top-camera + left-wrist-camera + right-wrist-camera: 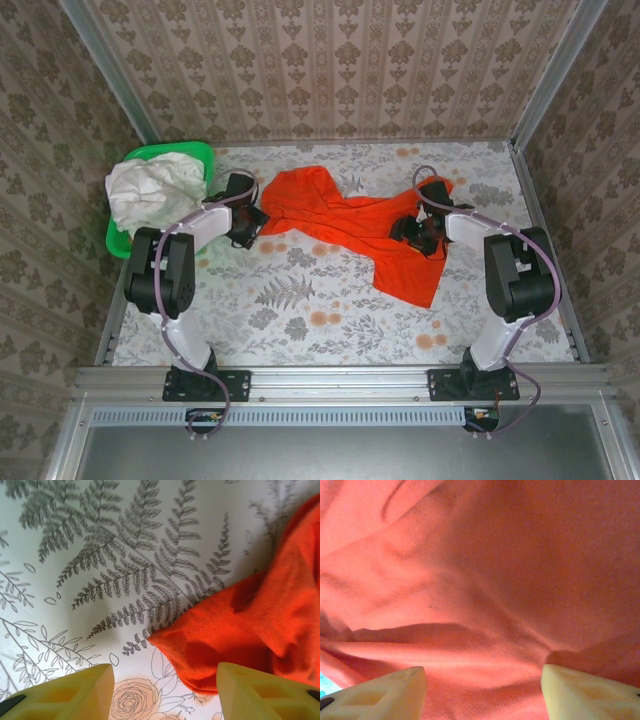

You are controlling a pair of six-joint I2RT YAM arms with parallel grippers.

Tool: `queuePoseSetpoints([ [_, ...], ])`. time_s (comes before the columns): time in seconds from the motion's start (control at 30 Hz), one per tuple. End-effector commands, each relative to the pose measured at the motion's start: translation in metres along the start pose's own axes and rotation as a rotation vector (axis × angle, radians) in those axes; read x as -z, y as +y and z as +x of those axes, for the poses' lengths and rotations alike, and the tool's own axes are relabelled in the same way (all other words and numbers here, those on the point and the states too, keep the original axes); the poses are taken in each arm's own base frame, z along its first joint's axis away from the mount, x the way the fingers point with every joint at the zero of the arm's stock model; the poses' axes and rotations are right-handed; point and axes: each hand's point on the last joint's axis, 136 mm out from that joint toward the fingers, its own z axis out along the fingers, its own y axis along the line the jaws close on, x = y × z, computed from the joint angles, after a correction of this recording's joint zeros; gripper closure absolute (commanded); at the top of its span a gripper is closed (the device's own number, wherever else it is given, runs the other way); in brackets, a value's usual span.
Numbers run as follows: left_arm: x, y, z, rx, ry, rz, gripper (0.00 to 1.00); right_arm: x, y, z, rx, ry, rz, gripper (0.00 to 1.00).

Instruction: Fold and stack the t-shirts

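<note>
The orange-red t-shirt [340,225] lies crumpled and partly spread across the middle of the table. My left gripper [252,222] hovers at its left end, open. In the left wrist view a corner of the orange-red t-shirt [250,625] lies on the table between the spread fingers of the left gripper [165,690], nearer the right one. My right gripper [418,232] is low over the shirt's right part. In the right wrist view the right gripper [484,692] stands open above wrinkled orange-red cloth [485,580]. The white t-shirt [155,190] is bunched in the basket.
The green plastic basket [190,152] sits at the table's far left corner, close behind the left arm. Patterned walls enclose the table on three sides. Bare floral tabletop [300,310] stretches in front of the shirt.
</note>
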Motion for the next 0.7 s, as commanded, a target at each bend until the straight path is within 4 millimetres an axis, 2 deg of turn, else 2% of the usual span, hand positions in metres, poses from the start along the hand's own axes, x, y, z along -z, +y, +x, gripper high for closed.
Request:
queuePoseSetpoints([
  [0.0,-0.013,-0.002,0.002,0.092,0.032,0.006,0.49,0.014,0.004,-0.001,-0.004,-0.009,-0.008,0.37],
  [0.3,-0.030,-0.005,-0.005,0.102,0.040,-0.010,0.64,0.015,0.001,0.003,-0.010,-0.007,-0.008,0.37],
  [0.47,-0.034,-0.003,-0.006,0.115,0.042,-0.016,0.81,0.016,0.002,0.003,-0.009,-0.009,-0.011,0.37],
  [0.57,-0.035,-0.005,-0.005,0.117,0.049,-0.007,0.99,0.019,0.004,0.001,-0.008,-0.015,-0.015,0.37],
  [0.67,-0.026,-0.008,-0.005,0.103,0.045,0.006,1.00,0.031,0.005,-0.004,0.003,-0.067,-0.011,0.37],
])
